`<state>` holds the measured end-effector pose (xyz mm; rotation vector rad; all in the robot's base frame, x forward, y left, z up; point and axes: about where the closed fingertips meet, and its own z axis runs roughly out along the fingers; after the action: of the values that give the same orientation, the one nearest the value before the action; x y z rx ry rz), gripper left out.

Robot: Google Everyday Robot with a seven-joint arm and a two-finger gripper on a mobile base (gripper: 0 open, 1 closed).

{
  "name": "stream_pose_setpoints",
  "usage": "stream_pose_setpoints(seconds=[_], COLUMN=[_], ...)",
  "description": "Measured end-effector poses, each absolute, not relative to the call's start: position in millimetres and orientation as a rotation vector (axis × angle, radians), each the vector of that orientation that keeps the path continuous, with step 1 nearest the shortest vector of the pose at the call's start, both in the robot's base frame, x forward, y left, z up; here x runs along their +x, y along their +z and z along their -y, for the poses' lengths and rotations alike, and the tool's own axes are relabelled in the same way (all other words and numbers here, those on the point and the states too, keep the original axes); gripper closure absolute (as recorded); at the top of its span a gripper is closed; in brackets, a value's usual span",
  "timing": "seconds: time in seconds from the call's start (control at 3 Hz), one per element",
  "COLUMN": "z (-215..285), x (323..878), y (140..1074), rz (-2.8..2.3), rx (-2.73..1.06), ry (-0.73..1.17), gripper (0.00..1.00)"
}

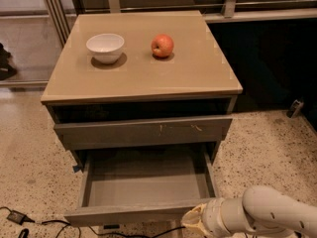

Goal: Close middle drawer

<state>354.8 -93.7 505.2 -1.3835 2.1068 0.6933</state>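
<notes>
Middle drawer (143, 182) gapes open, grey inside, gripper (194, 221) by its front.

Looks down steeply from above and in front of the tan flat-topped wooden counter (198, 68), facing its drawer side. Sits near enough to frame the whole top and the open wide grey-brown wooden middle drawer (143, 185). Catches the cream end effector (195, 221) at the bottom edge, beside that drawer's right front corner.
</notes>
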Motion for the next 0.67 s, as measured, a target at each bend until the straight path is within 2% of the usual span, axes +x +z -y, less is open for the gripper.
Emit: stream_pose_setpoints(seconds=[0.67], z=[88.7], x=[368.6], y=[489.9], rz=[-2.117], rx=[-1.383], ry=[0.655], gripper=[1.00])
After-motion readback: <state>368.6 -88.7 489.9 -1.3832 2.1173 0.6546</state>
